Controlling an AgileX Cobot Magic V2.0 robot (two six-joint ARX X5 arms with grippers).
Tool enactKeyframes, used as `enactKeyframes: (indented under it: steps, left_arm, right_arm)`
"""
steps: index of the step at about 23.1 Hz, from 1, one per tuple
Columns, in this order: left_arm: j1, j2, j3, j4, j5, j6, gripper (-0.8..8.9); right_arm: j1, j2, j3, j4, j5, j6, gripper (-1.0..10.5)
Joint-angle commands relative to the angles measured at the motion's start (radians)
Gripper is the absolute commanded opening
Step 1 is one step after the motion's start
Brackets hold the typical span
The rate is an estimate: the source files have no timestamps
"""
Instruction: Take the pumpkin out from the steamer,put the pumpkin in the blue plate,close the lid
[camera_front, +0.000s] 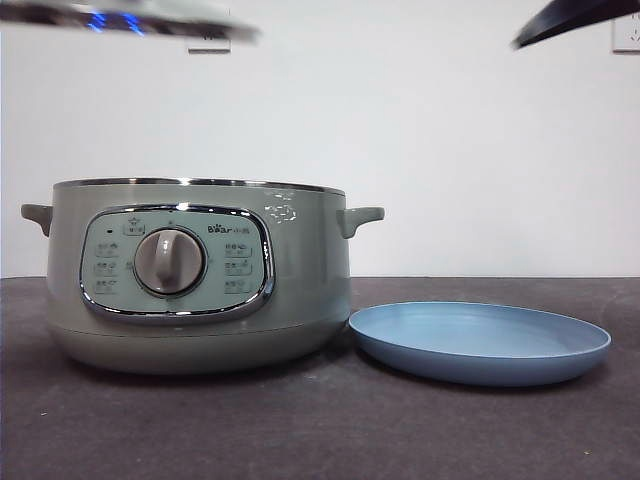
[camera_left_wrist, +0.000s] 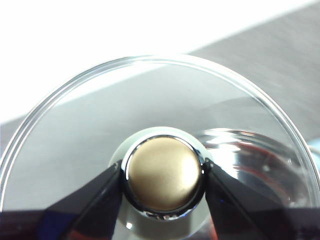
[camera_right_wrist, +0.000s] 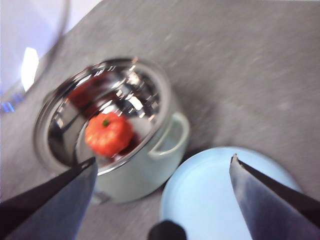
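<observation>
1. The lid (camera_left_wrist: 150, 130) is off the steamer (camera_front: 200, 290) and held high: the left gripper (camera_left_wrist: 164, 182) has its two jaws clamped on the lid's knob (camera_left_wrist: 164, 172), one on each side. In the front view only the lid's blurred rim shows, at the top left corner, well above the steamer's open chrome rim.
2. The pumpkin (camera_right_wrist: 107, 135) sits inside the steamer, on the shiny bottom of the pot, stem up. The front view does not show it; the steamer's wall hides it.
3. The right gripper (camera_right_wrist: 162, 182) hangs above the steamer and the plate (camera_front: 480, 340), jaws spread wide and holding nothing. In the front view it is only a dark tip at the top right corner.
4. By my judgement the step in hand is taking the pumpkin out: the lid is cleared away, and the reach has not yet gone down into the pot.
5. The next move calls for the right gripper to come down inside the rim, centre over the pumpkin and close across its ribbed body without knocking the wall; the left must hold the lid clear meanwhile.
6. The plate lies just beside the steamer, under its side handle (camera_front: 362, 218), with nothing on it, so the carry is short.
7. The table (camera_front: 320, 430) is covered in dark grey cloth-like matting. Behind it stands a plain white wall (camera_front: 450, 150) with a socket (camera_front: 627, 35) at the top right.
</observation>
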Motion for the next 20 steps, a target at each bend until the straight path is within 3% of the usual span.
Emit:
enactKeyframes:
  steps: [1, 8, 10, 12, 14, 16, 20]
  left_arm:
    - [0.001, -0.073, 0.016, 0.005, -0.089, 0.037, -0.08]
    - [0.001, -0.201, 0.016, -0.079, -0.286, 0.061, -0.08]
    - [0.001, -0.233, 0.016, -0.121, -0.351, 0.067, -0.08]
    - [0.001, -0.248, 0.016, -0.164, -0.362, 0.067, -0.08]
    - [0.001, -0.253, 0.016, -0.204, -0.363, 0.067, -0.08]
    - [0.001, -0.253, 0.016, -0.221, -0.367, 0.067, -0.08]
    - [0.001, -0.252, 0.016, -0.221, -0.366, 0.067, -0.08]
  right_arm:
    - [0.056, 0.081, 0.051, 0.005, -0.004, 0.003, 4.4]
    - [0.18, 0.336, 0.334, -0.156, 0.003, -0.066, 4.4]
    - [0.228, 0.463, 0.505, -0.268, 0.019, -0.095, 4.5]
    - [0.275, 0.57, 0.653, -0.354, 0.082, -0.111, 4.6]
    - [0.318, 0.676, 0.803, -0.428, 0.13, -0.111, 5.7]
    - [0.357, 0.767, 0.928, -0.474, 0.149, -0.119, 5.8]
    - [0.435, 0.902, 1.053, -0.515, 0.293, -0.154, 5.8]
